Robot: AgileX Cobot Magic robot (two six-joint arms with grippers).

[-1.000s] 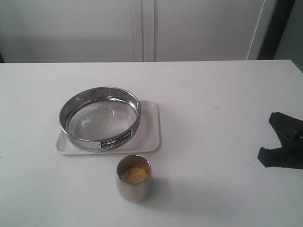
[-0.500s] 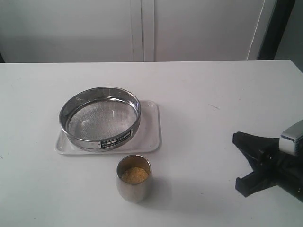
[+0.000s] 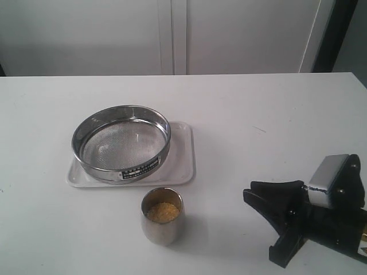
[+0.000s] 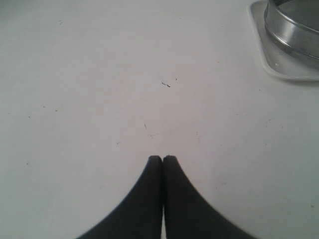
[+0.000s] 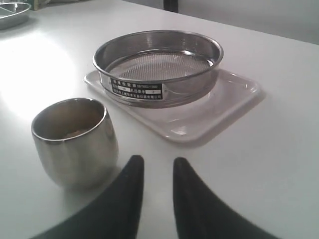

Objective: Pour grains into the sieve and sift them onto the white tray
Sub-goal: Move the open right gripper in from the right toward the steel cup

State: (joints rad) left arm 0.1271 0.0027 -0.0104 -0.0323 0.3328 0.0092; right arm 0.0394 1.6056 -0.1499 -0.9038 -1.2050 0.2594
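White tabletop [image 3: 269, 109], pale cabinet panels behind, a round steel pan off to the side, at the top-left corner of the right wrist view.

Grains [image 3: 163, 211]: all in the small steel cup [image 3: 162, 226], a golden-yellow layer sitting low inside. The cup is upright on the table, just in front of the tray and not touching it. No spill around it.

Sieve [image 3: 121, 142]: rests on the white tray [image 3: 184, 154], set toward the tray's left end with the label plate facing the cup. The mesh looks bare in both the exterior and right wrist views. No grain is visible on it.

Tray: the exposed strip right of the sieve is clean. I cannot tell what lies under the mesh, but nothing suggests any sifting.

Right gripper [image 3: 261, 227]: low over the table, right of the cup and apart from it, fingers spread with nothing between them. It points toward the cup. In the right wrist view the cup sits a little to one side of the gap, not between the fingers.

Left gripper [image 4: 162, 158]: fingers pressed together and empty, over bare table. Only a corner of the tray and the sieve wall shows at the edge of its wrist view. It is out of the exterior view.

My reading: the task is at its very start and no step is done. To do: take the cup, carry it over the sieve, tip the grains in, then shake the sieve so the fines drop onto the tray.
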